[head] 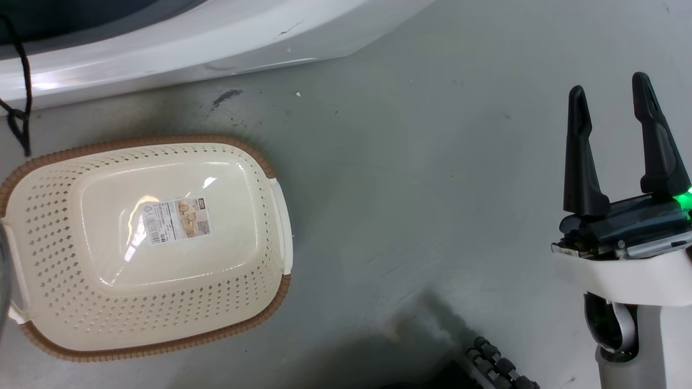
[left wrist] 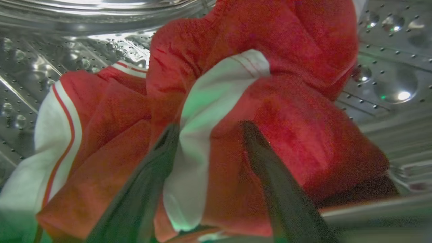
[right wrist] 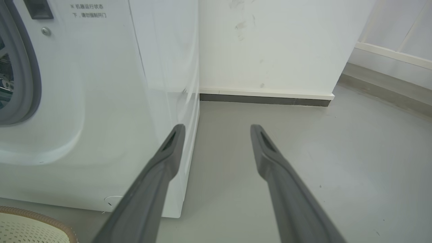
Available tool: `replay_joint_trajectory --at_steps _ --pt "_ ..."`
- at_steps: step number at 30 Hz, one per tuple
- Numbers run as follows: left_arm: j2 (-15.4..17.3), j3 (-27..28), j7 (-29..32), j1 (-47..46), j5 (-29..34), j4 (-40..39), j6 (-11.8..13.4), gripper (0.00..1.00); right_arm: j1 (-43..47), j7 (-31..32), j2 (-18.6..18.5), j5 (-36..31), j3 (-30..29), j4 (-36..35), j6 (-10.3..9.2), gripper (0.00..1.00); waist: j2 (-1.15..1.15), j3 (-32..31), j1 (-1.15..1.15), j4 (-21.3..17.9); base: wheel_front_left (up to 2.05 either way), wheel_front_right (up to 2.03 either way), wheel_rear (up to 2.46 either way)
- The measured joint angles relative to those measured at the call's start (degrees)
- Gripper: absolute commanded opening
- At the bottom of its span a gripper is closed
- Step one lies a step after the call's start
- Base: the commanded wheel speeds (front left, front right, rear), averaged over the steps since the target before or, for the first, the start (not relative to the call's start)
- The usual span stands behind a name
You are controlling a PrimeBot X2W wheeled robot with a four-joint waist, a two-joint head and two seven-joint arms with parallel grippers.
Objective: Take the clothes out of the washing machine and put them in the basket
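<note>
The clothes (left wrist: 276, 111), bright red fabric with white stripes and panels, lie bunched inside the perforated steel drum (left wrist: 388, 67) of the washing machine (head: 162, 43). My left gripper (left wrist: 209, 131) is open, its two dark fingers spread around a fold of red and white cloth that bulges between them. The cream basket (head: 48, 216) with a brown rim sits on the floor in front of the machine, nothing in it but a paper label. Off to the right my right gripper (head: 609, 82) hangs open above bare floor. The right wrist view has the right gripper (right wrist: 217, 126) beside the machine's front (right wrist: 101, 84).
A black cord (head: 24, 97) hangs at the head view's left edge. A white wall with a dark skirting (right wrist: 266, 96) stands behind the machine's right side. Grey floor (head: 405, 189) stretches between basket and right arm. Ribbed dark parts of my base (head: 497, 367) show at the bottom.
</note>
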Motion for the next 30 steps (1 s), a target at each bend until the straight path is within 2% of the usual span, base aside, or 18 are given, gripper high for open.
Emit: replay_joint_trajectory --at_steps 6,13,14,15,19,30 --pt "0.04 -0.44 5.70 -2.62 -0.47 2.56 0.60 1.00 -0.63 0.00 0.00 0.10 -0.09 -0.19 0.00 1.00 0.00 1.19 0.00 -0.28 0.00 0.00 0.00" --pt "-1.16 -1.33 6.11 -4.35 -0.54 3.03 1.35 1.00 -0.83 0.00 0.00 0.09 -0.02 -0.37 0.00 1.00 0.00 2.30 -0.01 0.35 0.00 0.00 0.00" --pt "-1.24 -1.64 6.31 -4.54 -0.48 3.14 1.35 0.53 -0.87 0.00 0.00 0.09 0.02 -0.44 0.00 1.00 0.00 2.44 -0.01 0.41 0.00 0.00 0.00" --pt "-1.23 -1.82 6.57 -4.82 -0.48 3.25 1.35 0.00 -0.93 0.00 0.00 0.09 0.05 -0.48 0.00 1.00 0.00 2.58 -0.01 0.45 0.00 0.00 0.00" --pt "-1.23 -2.13 6.27 -5.31 -0.76 3.49 1.22 0.00 -1.71 0.00 0.00 0.12 0.13 -0.49 0.00 1.00 0.00 2.96 -0.01 0.48 0.00 0.00 0.00" --pt "-1.18 -2.19 -3.26 -4.28 -2.69 3.56 0.76 0.00 -1.72 0.00 0.00 -0.29 -0.29 -0.20 0.00 1.00 0.00 0.37 -0.01 1.32 0.00 0.00 0.00"
